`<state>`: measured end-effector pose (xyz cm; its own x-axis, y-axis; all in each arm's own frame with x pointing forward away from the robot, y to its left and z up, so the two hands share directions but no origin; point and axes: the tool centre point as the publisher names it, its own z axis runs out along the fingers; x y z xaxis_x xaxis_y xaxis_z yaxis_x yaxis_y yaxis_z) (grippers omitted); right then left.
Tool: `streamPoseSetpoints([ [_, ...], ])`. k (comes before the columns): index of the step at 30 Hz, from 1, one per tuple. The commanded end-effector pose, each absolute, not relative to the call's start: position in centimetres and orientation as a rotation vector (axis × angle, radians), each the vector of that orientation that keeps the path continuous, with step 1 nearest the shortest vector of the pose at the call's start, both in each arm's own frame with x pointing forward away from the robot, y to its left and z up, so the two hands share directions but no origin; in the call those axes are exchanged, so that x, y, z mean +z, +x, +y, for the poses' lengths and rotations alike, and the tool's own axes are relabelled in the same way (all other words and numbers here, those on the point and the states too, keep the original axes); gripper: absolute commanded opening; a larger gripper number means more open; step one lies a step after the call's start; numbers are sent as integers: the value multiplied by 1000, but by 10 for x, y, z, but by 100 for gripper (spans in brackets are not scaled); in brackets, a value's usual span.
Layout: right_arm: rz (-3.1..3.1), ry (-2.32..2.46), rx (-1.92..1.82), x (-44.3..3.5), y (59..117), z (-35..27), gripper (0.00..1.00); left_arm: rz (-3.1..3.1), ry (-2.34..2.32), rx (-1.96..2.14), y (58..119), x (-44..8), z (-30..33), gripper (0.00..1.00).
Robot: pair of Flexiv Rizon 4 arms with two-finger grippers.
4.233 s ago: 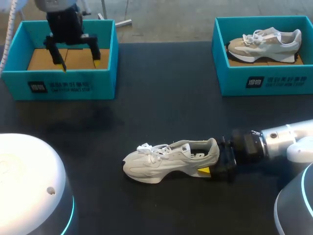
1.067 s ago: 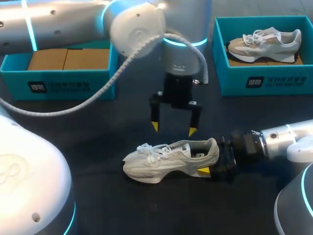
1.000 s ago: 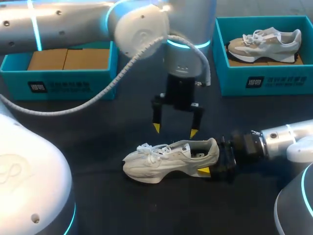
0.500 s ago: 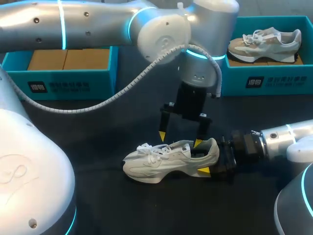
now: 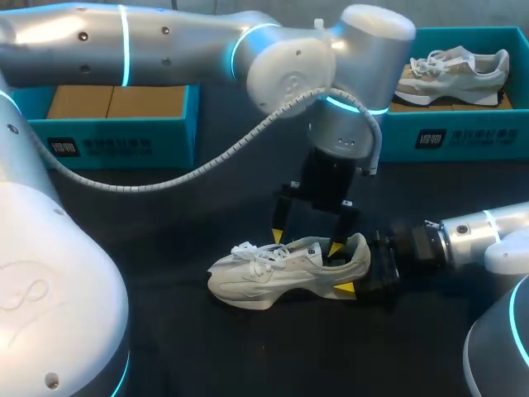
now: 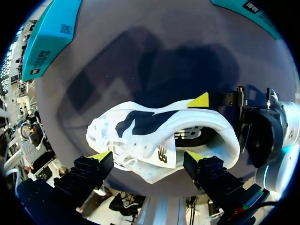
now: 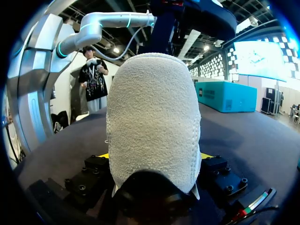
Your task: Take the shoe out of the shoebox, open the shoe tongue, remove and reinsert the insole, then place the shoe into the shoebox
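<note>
Two grips needed; with right gripper clenched on heel of shoe, upright on table, and left gripper spread open just above, lower gently; pinch tongue alone, clear of laces; pull up and forward; hold heel firm.

Head camera overlooks the whole bench from behind; both wrist cameras closely share the sneaker, above and heel-on.

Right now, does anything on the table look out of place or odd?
Nothing stands out. The shoe sits upright on its sole, heel clamped in the right jaws, left jaws open just above its opening.
</note>
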<state>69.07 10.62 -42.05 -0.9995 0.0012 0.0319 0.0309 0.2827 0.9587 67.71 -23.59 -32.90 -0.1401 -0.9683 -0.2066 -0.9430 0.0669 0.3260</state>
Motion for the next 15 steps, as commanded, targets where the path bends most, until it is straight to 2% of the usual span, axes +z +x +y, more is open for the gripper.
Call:
streamPoseSetpoints([
  [1, -2500, -32, -1864, -422, 691, 109, 0, -2234, 2024, -643, 681, -338, -241, 100],
  [15, -2500, -32, -1864, -422, 691, 109, 0, -2225, 2059, -729, 679, -346, -220, 100],
])
